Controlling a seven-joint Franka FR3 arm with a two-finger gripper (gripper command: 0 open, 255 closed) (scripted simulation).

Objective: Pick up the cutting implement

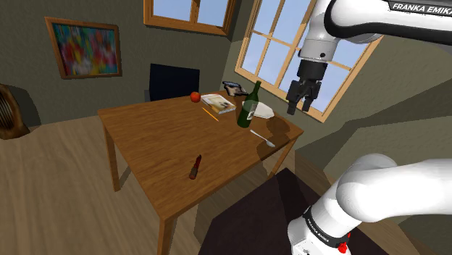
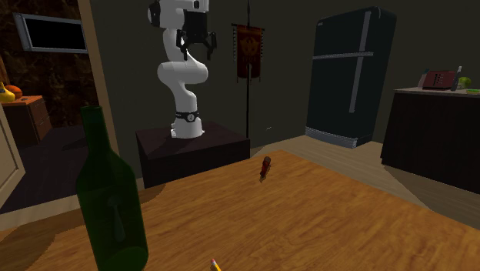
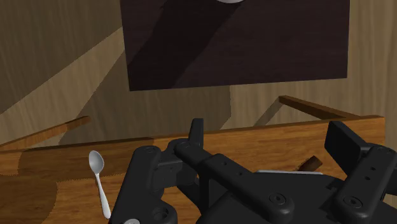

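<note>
Knife (image 1: 194,167) lies flat on the table (image 1: 148,134), alone near the edge facing my stand (image 1: 257,214), well apart from the bottle (image 1: 249,106) and spoon (image 1: 263,138). Its reddish-brown handle shows; I cannot make out the blade. My gripper (image 1: 301,108) hangs high over the table's spoon end, fingers spread and holding nothing, which I judge suits an approach not yet begun. Because the knife lies low against the wood, I expect to come straight down on it, turn my wrist so the fingers straddle its narrow width, and close on the handle.
</note>
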